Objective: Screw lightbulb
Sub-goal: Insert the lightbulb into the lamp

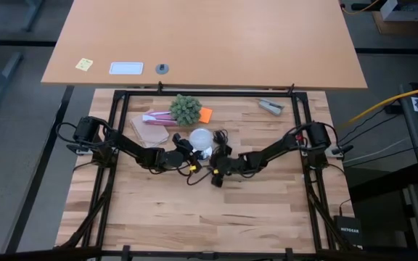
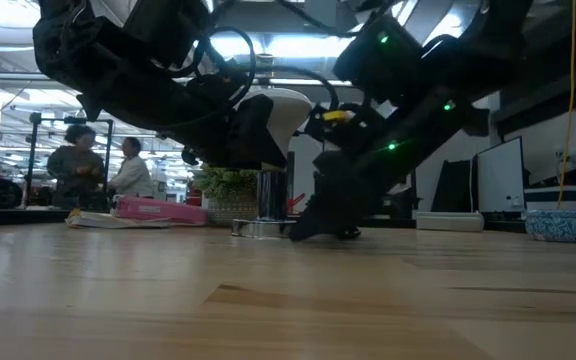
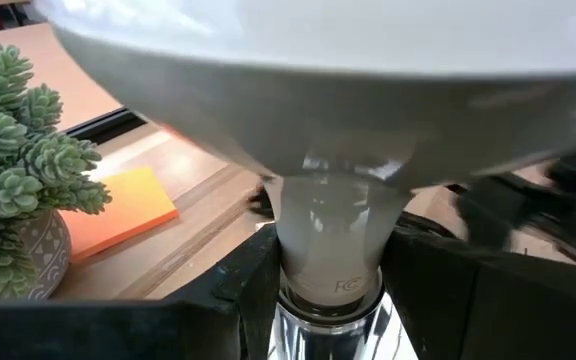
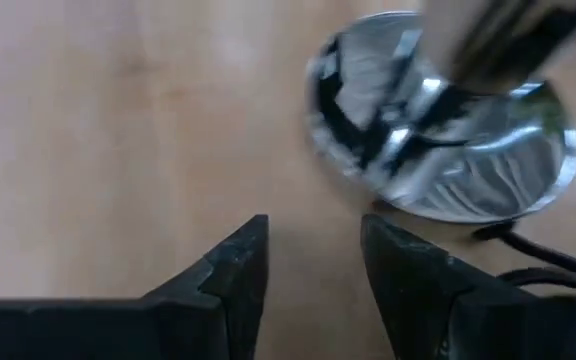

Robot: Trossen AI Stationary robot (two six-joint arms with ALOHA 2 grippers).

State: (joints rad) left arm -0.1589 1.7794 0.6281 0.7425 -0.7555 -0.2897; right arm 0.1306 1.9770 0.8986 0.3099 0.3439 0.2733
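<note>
Frosted white lightbulb with grey metal screw base [image 1: 200, 137] stands upright at centre of the high view, on a flat round silver socket disc [image 4: 448, 150] with thin black cord. Left gripper [image 3: 330, 280] clenched on the bulb's narrow neck, dark fingers [image 3: 233, 290] either side just above the thread. Right gripper [image 4: 313, 255] low by the disc, jaws parted, gripping nothing. Bulb likely light, smooth, brittle: grip the neck gently, never the dome. Small potted green succulent [image 3: 13, 170] and orange sticky pad [image 3: 118, 210] lie at left of the left wrist view.
</note>
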